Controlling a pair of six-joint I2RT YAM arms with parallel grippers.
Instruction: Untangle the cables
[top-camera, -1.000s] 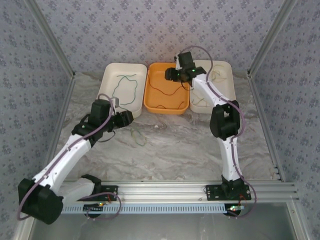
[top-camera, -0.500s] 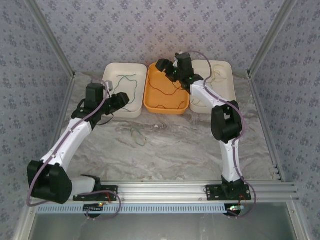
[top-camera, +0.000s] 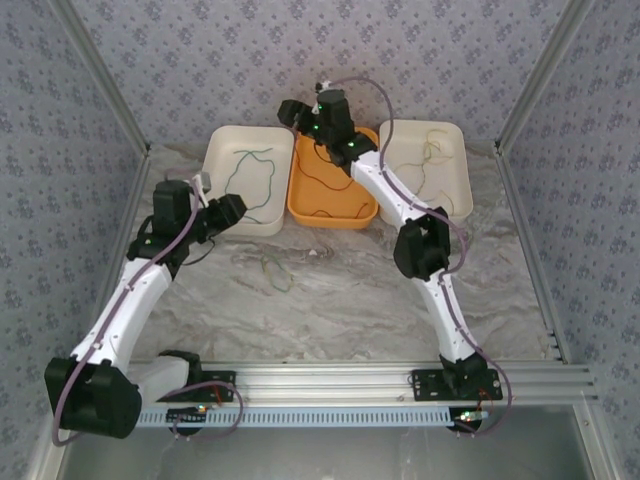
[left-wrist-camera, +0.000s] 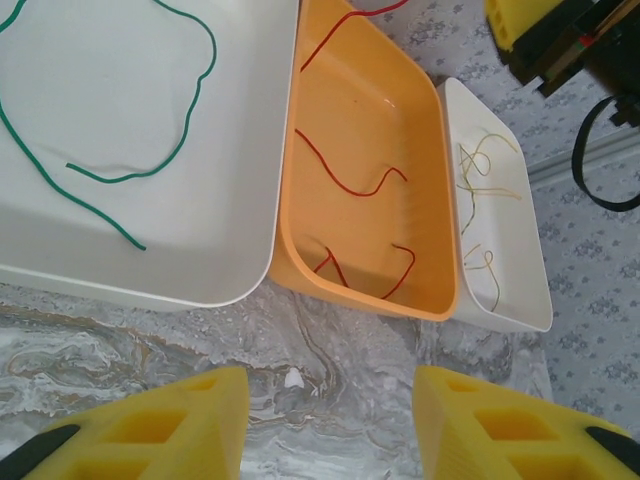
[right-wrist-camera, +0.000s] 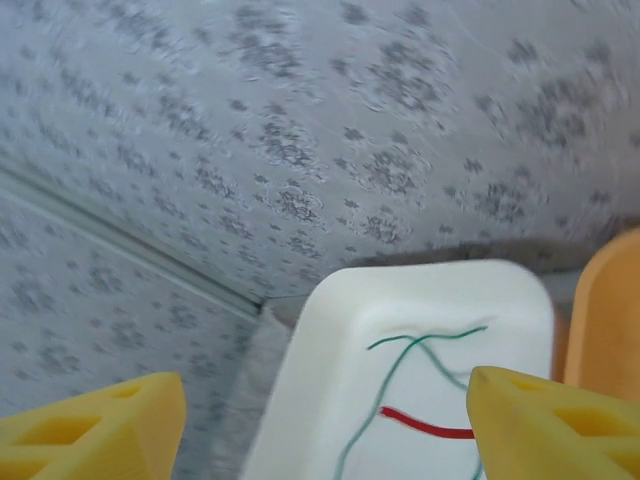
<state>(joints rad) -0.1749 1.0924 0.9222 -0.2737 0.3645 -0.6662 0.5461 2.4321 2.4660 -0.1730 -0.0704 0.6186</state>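
Observation:
A green cable (top-camera: 252, 178) (left-wrist-camera: 130, 176) lies looped in the left white tray (top-camera: 222, 150). Red cable (left-wrist-camera: 352, 181) lies in the orange tray (top-camera: 366, 212), and one end rises out of it at the back. Thin yellow-cream cables (left-wrist-camera: 482, 190) sit in the right white tray (top-camera: 455, 150). A small pale tangle (top-camera: 272, 268) rests on the marble. My left gripper (top-camera: 232, 208) (left-wrist-camera: 330, 425) hangs open over bare marble in front of the trays. High over the left tray's back corner, my right gripper (top-camera: 291, 111) (right-wrist-camera: 325, 420) stands wide open. A red cable end (right-wrist-camera: 425, 426) shows beside its right finger; I cannot tell if they touch.
Patterned walls close in the back and both sides, with metal corner posts (top-camera: 110, 110). The three trays stand side by side against the back wall. An aluminium rail (top-camera: 330, 378) runs along the near edge by the arm bases.
My right arm swung left from over the orange tray to the left tray's back corner, and its jaws widened. My left arm drew back toward the left wall.

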